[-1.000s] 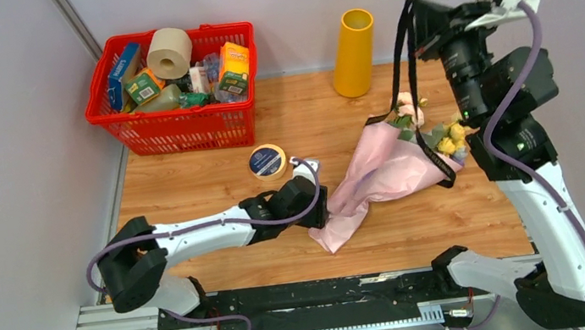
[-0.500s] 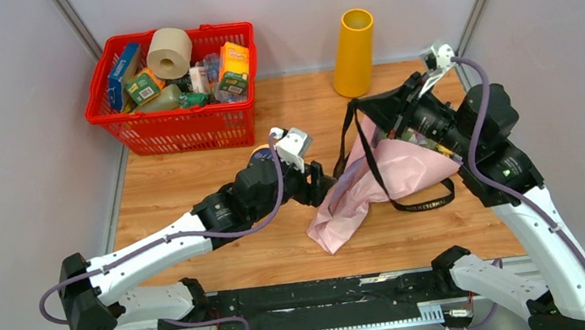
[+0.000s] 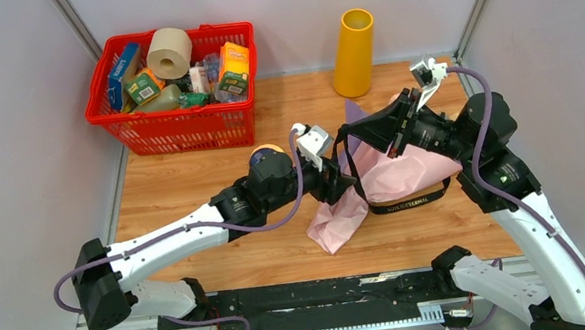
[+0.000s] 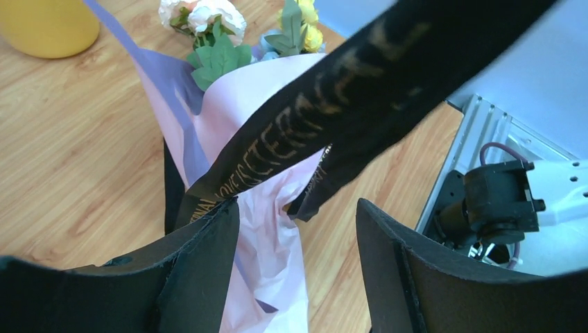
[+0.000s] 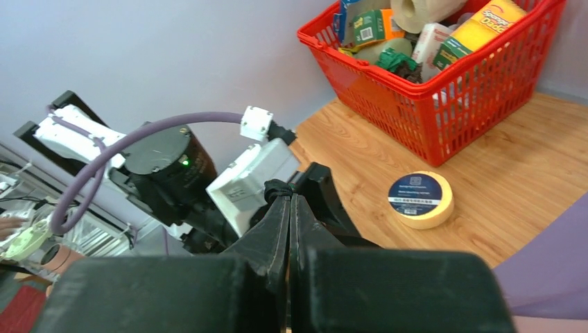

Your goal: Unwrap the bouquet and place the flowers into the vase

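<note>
At the far left corner of the wooden table (image 3: 190, 191) stands a red plastic mesh basket (image 3: 172, 123), filled with boxes, packets and a beige paper roll. The left arm reaches from the near edge toward the middle of the table. A round roll of pale yellow tape with a dark blue label (image 5: 419, 200) lies flat on the wood near the basket; in the overhead view the arm covers most of it.

The left gripper (image 3: 341, 182) is at the left side of the bouquet, its fingers (image 4: 208, 243) spread wide and grasping nothing. Pink paper shows in the gap between them.

The bouquet (image 3: 397, 175), a cone of lilac-pink wrapping paper, lies on its side in the middle of the table. Its narrow end points toward the near edge and its wide mouth lies under the right arm. The left wrist view shows the flowers (image 4: 211, 12) inside that mouth: pale pink and yellow blooms with green leaves.

A black fabric ribbon with gold lettering (image 3: 410, 201) loops loosely around the paper and rises past the left fingertips. I cannot tell whether it touches them.

The right gripper (image 3: 351, 133) hangs above the bouquet's left side, clenched on the upper end of the ribbon.

The tall, smooth yellow-orange cylindrical vase (image 3: 354, 53) stands upright by the back wall, apart from the bouquet.
</note>
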### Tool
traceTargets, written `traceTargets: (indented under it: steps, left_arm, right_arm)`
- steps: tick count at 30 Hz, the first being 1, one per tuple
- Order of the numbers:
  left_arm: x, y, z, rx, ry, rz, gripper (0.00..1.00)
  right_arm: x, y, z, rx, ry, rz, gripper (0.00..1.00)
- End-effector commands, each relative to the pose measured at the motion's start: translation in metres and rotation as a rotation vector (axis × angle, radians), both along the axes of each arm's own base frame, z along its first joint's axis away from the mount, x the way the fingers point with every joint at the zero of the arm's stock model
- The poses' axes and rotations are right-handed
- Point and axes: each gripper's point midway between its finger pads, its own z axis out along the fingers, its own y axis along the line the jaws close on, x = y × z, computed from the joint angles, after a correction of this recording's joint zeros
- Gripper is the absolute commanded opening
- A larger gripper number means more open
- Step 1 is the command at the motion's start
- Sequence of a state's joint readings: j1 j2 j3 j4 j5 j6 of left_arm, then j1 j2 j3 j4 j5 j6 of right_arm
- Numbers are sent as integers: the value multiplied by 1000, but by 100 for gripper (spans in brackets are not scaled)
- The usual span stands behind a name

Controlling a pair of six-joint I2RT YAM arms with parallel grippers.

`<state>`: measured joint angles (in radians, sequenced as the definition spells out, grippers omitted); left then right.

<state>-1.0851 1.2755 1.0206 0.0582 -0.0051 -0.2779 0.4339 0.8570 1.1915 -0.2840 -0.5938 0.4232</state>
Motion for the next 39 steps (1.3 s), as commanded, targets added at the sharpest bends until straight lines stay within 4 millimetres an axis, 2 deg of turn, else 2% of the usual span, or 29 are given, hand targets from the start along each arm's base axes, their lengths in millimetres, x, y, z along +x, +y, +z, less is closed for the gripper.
traceTargets:
  steps: [1, 5, 7, 10, 11, 12, 13, 15, 16, 19, 22, 23, 25, 27, 31, 34, 35, 38, 39]
  left_arm:
    - [11, -14, 45, -130, -82, 19, 70]
    - [14, -22, 48, -145, -84, 16, 67]
    - [13, -25, 48, -150, -77, 6, 62]
    - [14, -26, 42, -138, -51, 16, 46]
    - [15, -25, 40, -134, -50, 21, 36]
    - [15, -25, 39, -128, -46, 26, 30]
    - [17, -23, 39, -125, -47, 36, 17]
    - [21, -19, 36, -113, -47, 71, 3]
    - [23, -15, 36, -108, -47, 86, 0]
    - [34, 0, 38, -98, -69, 180, 0]
    - [44, 24, 50, -111, -108, 291, 0]
    - [46, 31, 57, -121, -119, 316, 0]
    - [52, 46, 63, -105, -141, 381, 0]
    - [57, 62, 71, -77, -172, 442, 0]
    - [68, 108, 104, -23, -254, 613, 0]
    - [78, 150, 122, 50, -311, 765, 0]
    - [83, 165, 132, 62, -327, 810, 0]
    - [99, 215, 139, 145, -346, 972, 0]
    - [101, 227, 148, 149, -353, 1005, 0]
  right_arm:
    - [-17, 3, 21, 74, -42, 68, 0]
    - [-17, 2, 19, 80, -33, 60, 0]
    - [-13, 2, 15, 82, -16, 47, 0]
    - [-6, 0, 7, 84, 8, 14, 0]
    - [-5, 0, 6, 85, 14, 10, 0]
    - [-3, 0, 3, 84, 21, 4, 0]
    - [-2, 0, 2, 85, 26, -1, 0]
    - [-1, 0, 0, 86, 29, -8, 0]
    - [0, -1, 0, 88, 30, -14, 0]
    - [2, -5, 0, 92, 22, -43, 1]
    - [3, -9, -1, 93, 13, -74, 6]
    - [4, -10, -2, 93, 11, -84, 12]
    - [5, -13, -4, 92, 5, -104, 30]
    - [7, -16, -8, 87, 1, -127, 41]
    - [11, -23, -13, 84, -8, -177, 56]
    - [14, -29, -16, 85, -10, -218, 62]
    - [15, -30, -16, 88, -11, -228, 63]
    - [17, -33, -20, 86, -5, -251, 65]
    - [18, -34, -21, 83, -4, -259, 65]
